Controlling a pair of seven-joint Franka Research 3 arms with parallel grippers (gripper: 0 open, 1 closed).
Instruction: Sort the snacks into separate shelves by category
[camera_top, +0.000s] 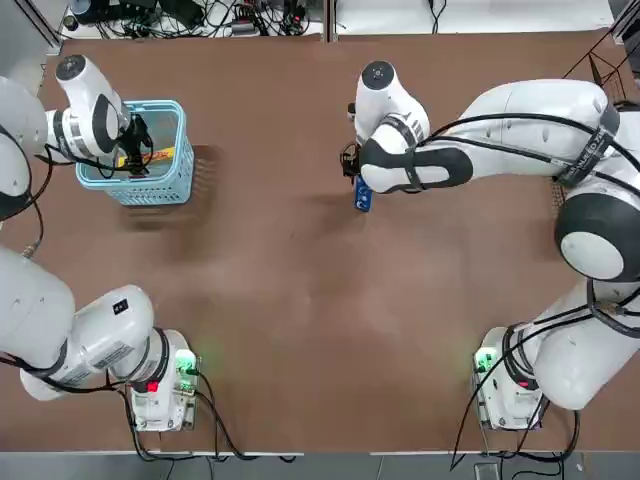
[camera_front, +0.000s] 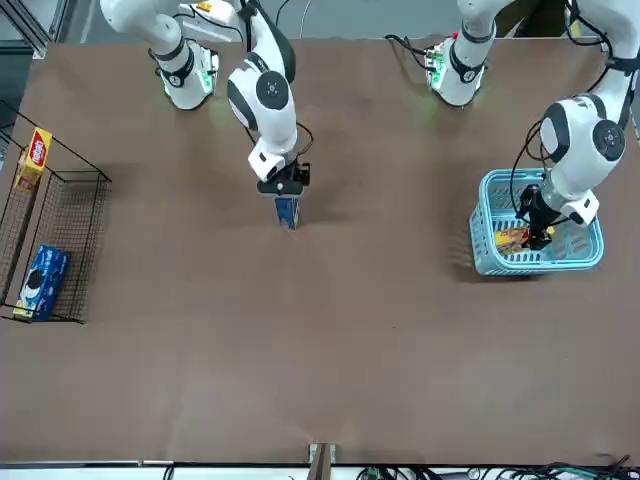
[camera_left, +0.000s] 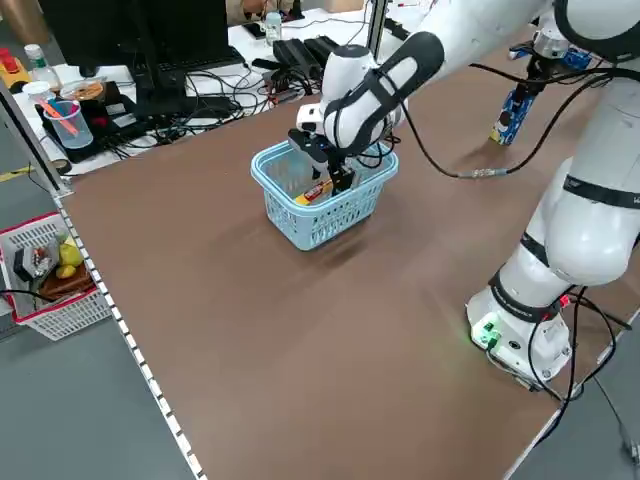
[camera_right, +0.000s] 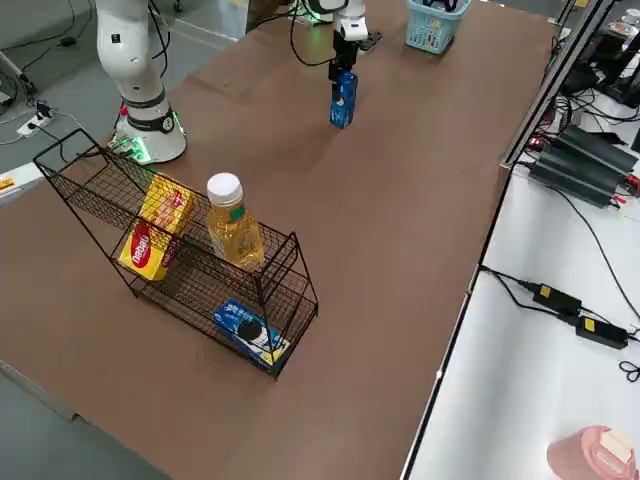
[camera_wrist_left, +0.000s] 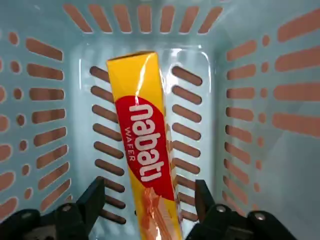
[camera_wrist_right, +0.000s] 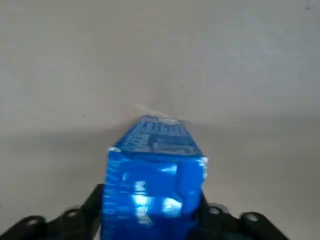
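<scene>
Two grippers at work. Right gripper (camera_wrist_right: 150, 215) pinches the blue packet (camera_wrist_right: 152, 195) over open table; carry it upright, lower beside the rack's blue box (camera_right: 250, 330). Left gripper (camera_wrist_left: 147, 207), fingers spread, straddles the yellow wafer box (camera_wrist_left: 145, 145) in the basket (camera_wrist_left: 200, 55); centre before closing.

Even, fairly bright light is falling on the table, casting soft shadows beside the basket (camera_top: 160, 190). In the right wrist view, 2 white glare spots are shining on the blue packet (camera_wrist_right: 152, 195).
</scene>
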